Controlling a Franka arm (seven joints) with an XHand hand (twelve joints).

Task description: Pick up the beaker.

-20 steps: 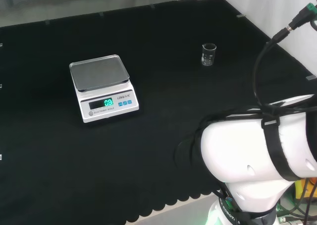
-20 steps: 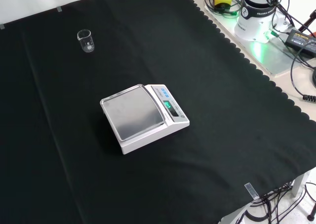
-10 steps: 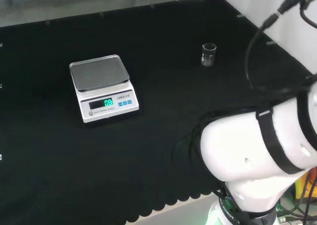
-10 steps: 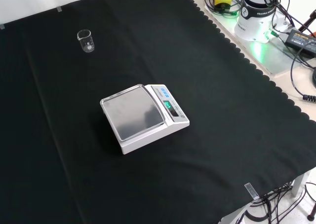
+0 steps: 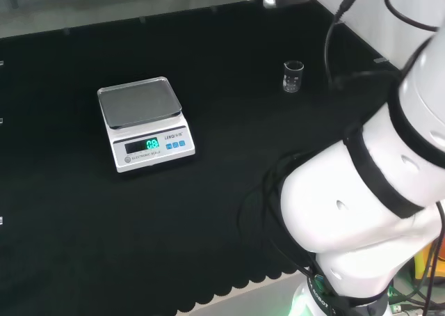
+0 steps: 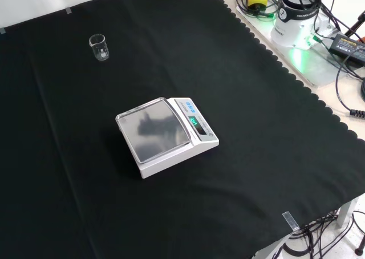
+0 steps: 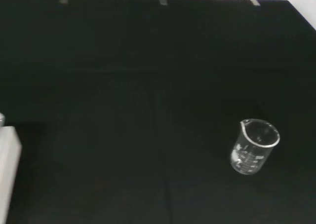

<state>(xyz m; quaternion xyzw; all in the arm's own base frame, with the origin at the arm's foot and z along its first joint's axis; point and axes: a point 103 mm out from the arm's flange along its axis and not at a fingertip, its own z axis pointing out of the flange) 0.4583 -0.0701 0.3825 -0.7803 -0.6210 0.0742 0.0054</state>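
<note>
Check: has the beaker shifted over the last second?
No. In the head view the beaker sits at the same spot right of the scale; the front view agrees.

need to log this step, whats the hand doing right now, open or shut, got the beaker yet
Hand: cannot be told from these views.
Beaker: not held; it stands upright and alone on the black cloth, apart from the scale.

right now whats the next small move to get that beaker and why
Probably carry the hand toward the beaker and lower it alongside. The beaker stands upright and alone on the black cloth, well apart from the scale, and the wrist view shows it some way off with nothing touching it, so approach comes before any grasp.
</note>
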